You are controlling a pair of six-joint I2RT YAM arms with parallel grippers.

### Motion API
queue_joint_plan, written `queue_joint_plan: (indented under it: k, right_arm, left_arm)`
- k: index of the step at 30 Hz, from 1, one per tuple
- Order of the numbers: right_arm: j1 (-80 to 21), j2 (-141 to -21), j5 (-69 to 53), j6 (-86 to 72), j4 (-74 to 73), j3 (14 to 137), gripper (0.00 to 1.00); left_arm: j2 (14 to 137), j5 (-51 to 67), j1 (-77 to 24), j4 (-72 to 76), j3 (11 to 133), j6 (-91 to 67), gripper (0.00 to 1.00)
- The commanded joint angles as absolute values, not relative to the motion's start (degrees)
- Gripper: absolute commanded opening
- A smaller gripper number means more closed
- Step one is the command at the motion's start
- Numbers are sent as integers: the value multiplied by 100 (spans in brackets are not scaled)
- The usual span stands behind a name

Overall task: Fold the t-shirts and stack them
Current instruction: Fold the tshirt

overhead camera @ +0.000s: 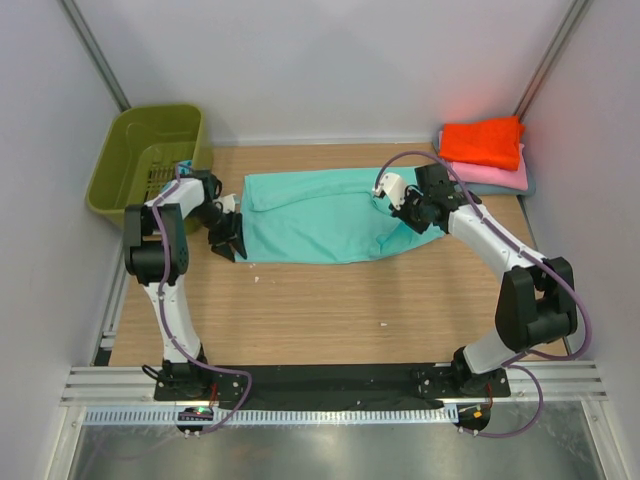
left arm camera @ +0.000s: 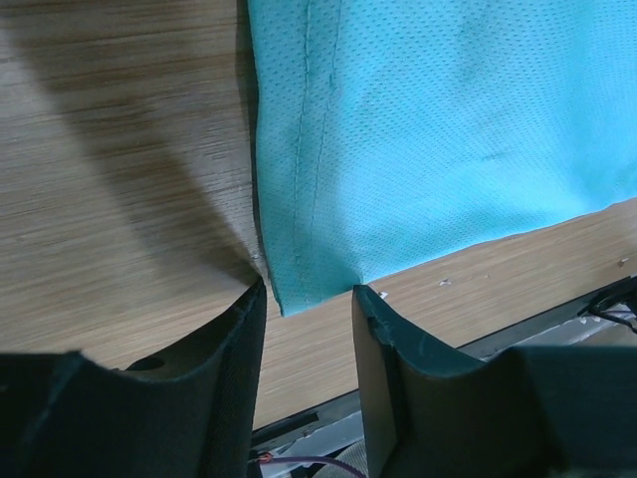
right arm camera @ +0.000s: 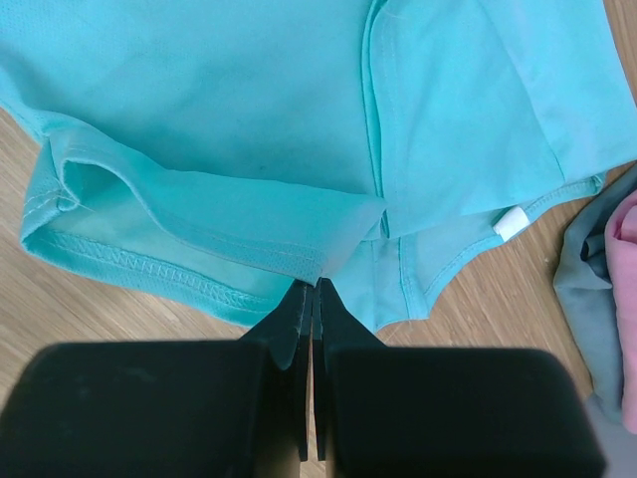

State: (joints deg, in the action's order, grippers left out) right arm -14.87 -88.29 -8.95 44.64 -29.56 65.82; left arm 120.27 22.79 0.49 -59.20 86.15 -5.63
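A teal t-shirt (overhead camera: pixel 320 215) lies spread across the back middle of the table. My left gripper (overhead camera: pixel 228 238) is open at the shirt's near left corner. In the left wrist view that hem corner (left arm camera: pixel 304 284) lies between the open fingertips of the left gripper (left arm camera: pixel 309 292). My right gripper (overhead camera: pixel 405 212) is shut on a folded edge at the shirt's right end. In the right wrist view the right gripper (right arm camera: pixel 317 287) pinches that fold, raised over the layers below. An orange t-shirt (overhead camera: pixel 483 142) lies folded on a pink one (overhead camera: pixel 500 176) at the back right.
An olive-green basket (overhead camera: pixel 130 150) stands at the back left, close to my left arm. A grey-blue cloth (right arm camera: pixel 582 269) lies under the pink one (right arm camera: pixel 625 229), just right of the teal shirt. Walls enclose the table on three sides.
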Motion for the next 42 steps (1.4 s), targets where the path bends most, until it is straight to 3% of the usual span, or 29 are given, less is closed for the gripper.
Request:
queue_joint_plan:
  k: [1, 6, 7, 8, 24, 42]
  right_arm:
    - [-1503, -8543, -844, 4465, -2769, 6583, 1]
    - [-1494, -8525, -826, 4447, -2751, 6583, 1]
    - [-1503, -8525, -817, 4430, -2760, 6583, 1]
    - [-1494, -8517, -800, 4421, -2751, 6592, 1]
    - [-1485, -8042, -659, 4386, -3261, 6996, 1]
    - [-1046, -9087, -536, 4324, -2944, 7892, 1]
  left_arm:
    - [12085, 2180, 53, -5924, 8649, -615, 41]
    - [12032, 2066, 53, -5933, 8675, -606, 25]
    - [12015, 2031, 53, -5924, 8675, -606, 17]
    - [11980, 1865, 61, -5933, 8684, -641, 1]
    - [11373, 1881, -299, -6346, 9421, -53, 0]
    - [12023, 1380, -448, -6363, 11091, 44, 0]
